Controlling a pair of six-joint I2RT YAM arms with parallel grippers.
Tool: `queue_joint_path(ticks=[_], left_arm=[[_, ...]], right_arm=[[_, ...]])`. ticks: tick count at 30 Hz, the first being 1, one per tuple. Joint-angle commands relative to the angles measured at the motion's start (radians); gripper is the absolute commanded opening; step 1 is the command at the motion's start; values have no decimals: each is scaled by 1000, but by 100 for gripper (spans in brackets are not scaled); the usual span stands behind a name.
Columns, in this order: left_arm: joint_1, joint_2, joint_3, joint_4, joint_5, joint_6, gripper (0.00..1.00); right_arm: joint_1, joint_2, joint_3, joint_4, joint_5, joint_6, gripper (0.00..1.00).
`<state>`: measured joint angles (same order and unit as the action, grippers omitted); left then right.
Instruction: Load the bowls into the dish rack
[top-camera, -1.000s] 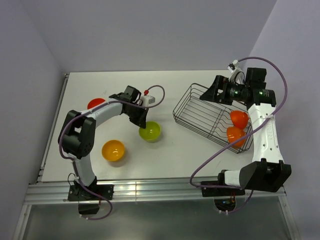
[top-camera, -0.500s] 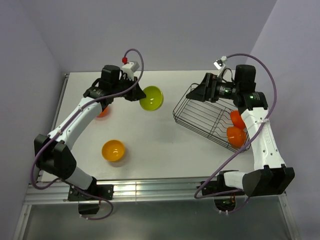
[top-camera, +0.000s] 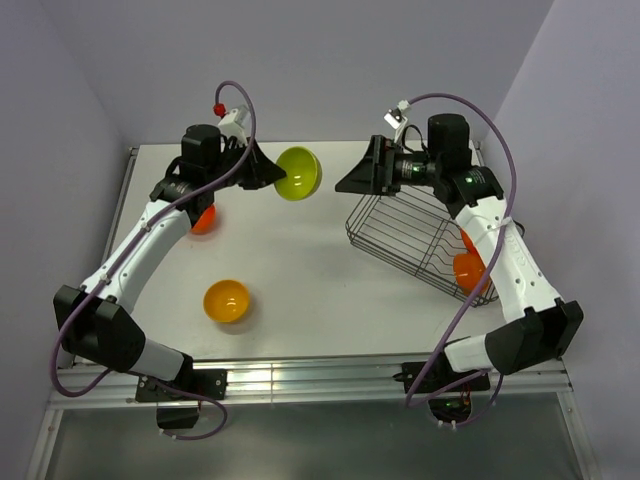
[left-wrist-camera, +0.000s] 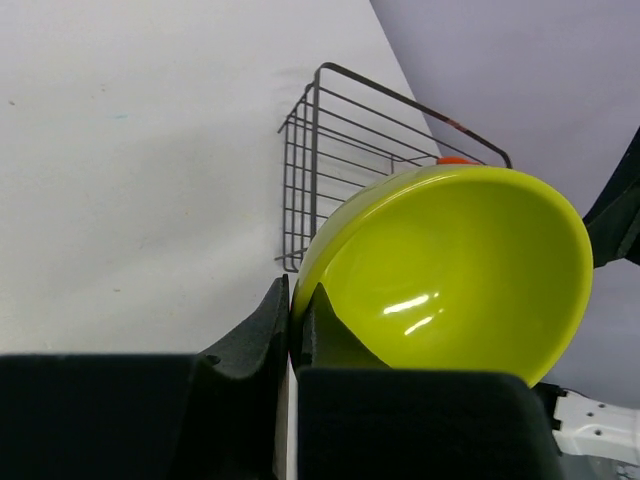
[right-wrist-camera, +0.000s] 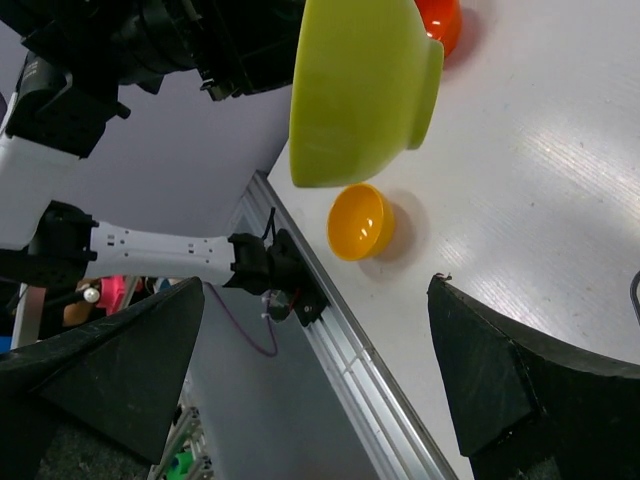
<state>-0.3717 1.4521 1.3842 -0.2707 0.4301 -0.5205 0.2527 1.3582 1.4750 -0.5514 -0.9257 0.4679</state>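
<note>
As it hangs above the table, lime green bowl (top-camera: 298, 172): over the middle of the far edge, clear of the surface, tipped steeply on its rim
Bowl facing: hollow turned toward the near edge and partly upward; underside toward the far wall
Left gripper (top-camera: 262, 172): pinched narrow on the bowl's left rim, one finger inside and one outside
Right gripper (top-camera: 352, 176): jaws spread wide, holding nothing, pointing left at the bowl, near it but apart
Dish rack (top-camera: 352, 228): on the right half of the table, its long axis slanting from the far edge toward the near right corner
Orange bowl in rack (top-camera: 470, 270): stands on edge at the rack's near end; a second orange sliver beside it is partly hidden by the right arm
Red-orange bowl (top-camera: 204, 220): by the left edge, under the left arm
Yellow-orange bowl (top-camera: 227, 300): upright toward the near left corner
Table (top-camera: 300, 320): white
</note>
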Motion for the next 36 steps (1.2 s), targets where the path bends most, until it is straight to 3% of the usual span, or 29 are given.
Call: queue_joint_path(ticks=[1,9,17,29,36], left_arm=[[5,-36,27,96,76,-75,0],[5,-62,-45,169,137,-150,0],[7,-61,-70,215,183,-181,0],[7,-62,-105,263,274,-226,0],[7,-58,-114,303,292,-246,0]], right_arm=[[45,10,97,39,80,34,100],[123,50,123,36,148,61,100],[169,100,177,-13,340,67,100],[178,136,180,11,271,67,100],[178,136,133,65,157,115,92]])
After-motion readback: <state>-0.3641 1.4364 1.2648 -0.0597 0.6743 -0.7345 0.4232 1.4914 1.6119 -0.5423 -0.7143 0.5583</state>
